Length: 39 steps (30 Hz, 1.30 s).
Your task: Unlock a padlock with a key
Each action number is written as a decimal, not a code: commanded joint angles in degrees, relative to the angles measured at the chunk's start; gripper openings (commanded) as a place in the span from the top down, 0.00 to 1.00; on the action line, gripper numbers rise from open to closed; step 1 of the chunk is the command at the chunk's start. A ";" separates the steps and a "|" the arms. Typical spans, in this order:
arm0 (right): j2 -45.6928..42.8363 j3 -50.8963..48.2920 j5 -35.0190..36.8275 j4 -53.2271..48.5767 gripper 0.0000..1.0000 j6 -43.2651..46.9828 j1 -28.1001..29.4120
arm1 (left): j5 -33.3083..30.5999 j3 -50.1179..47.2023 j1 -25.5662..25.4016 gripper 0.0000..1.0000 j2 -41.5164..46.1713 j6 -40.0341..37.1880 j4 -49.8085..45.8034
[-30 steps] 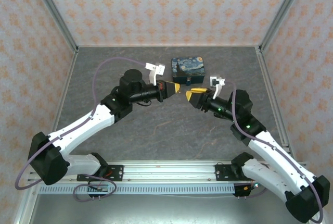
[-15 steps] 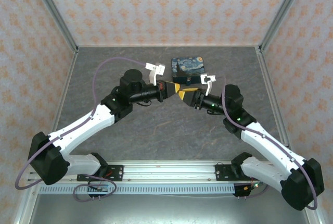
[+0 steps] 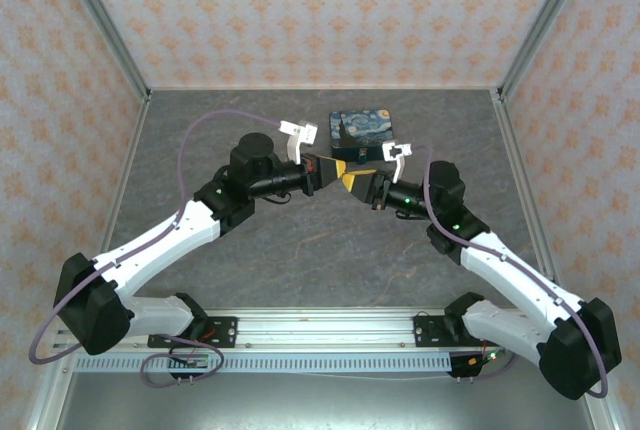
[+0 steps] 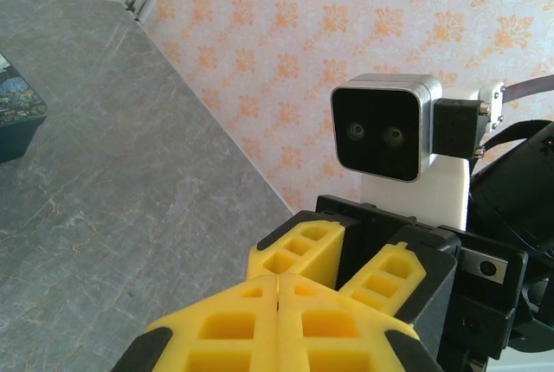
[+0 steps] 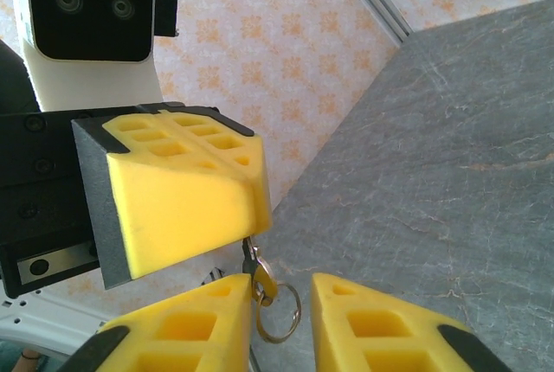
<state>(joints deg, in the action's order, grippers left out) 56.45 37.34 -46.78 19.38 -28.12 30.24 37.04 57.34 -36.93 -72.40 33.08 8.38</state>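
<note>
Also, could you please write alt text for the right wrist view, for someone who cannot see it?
The left gripper, yellow pads shut, pinches what looks like the small metal key, with a thin ring dangling below it between the open fingers of the right gripper. Behind are a grey table and an orange-patterned wall.

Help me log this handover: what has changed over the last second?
The right gripper swung left toward the left gripper and now sits tip to tip with it. Its jaws are open around the key, which hangs from the left gripper's shut jaws. Nothing visibly changed hands. The left gripper and the painted tin stayed put.
</note>
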 commanded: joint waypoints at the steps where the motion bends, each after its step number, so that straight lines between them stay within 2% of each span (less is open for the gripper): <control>1: -0.13 1.64 -1.29 2.46 0.79 -0.07 0.36 | 0.04 1.28 0.03 1.00 -0.39 0.14 2.51; 10: 0.06 1.86 -1.45 2.86 0.80 -0.19 0.55 | 0.41 1.37 0.01 1.00 -0.62 -0.29 2.16; 12: 0.01 1.91 -1.49 3.12 0.83 -0.36 0.55 | 0.48 1.44 0.01 1.00 -0.62 -0.32 2.16; 16: -0.35 1.99 -1.54 3.15 0.96 -0.21 0.58 | 0.17 1.70 0.01 0.99 -0.71 -0.94 1.07; 19: -1.42 2.12 -0.22 0.48 1.00 1.48 0.59 | -1.55 2.53 0.01 0.81 -0.45 -2.12 -1.07; 21: -2.39 2.21 1.07 -2.37 1.00 3.05 0.54 | -3.53 3.18 0.10 0.74 -0.06 -3.75 -2.75; 23: -3.38 2.12 3.21 -5.65 1.00 4.69 0.57 | -5.42 4.13 0.42 0.56 0.03 -4.69 -4.53; 24: -4.04 2.08 4.71 -8.04 1.00 5.59 0.54 | -6.26 4.67 0.85 0.50 -0.04 -4.71 -5.27; 29: -7.65 1.05 11.71 -16.53 1.00 8.22 0.59 | -12.22 8.04 6.10 0.30 -2.91 -0.56 -10.72; 33: -11.04 0.19 18.48 -22.29 1.00 9.16 0.60 | -14.59 11.52 10.98 0.20 -10.89 1.88 -14.87; 39: -15.53 -0.65 23.56 -27.16 1.00 10.44 0.54 | -18.50 20.62 13.10 0.14 -27.42 2.23 -17.69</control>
<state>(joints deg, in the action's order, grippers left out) 42.74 37.45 -27.90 -4.03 -19.55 30.50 21.89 74.04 -23.94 -94.59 34.61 -5.17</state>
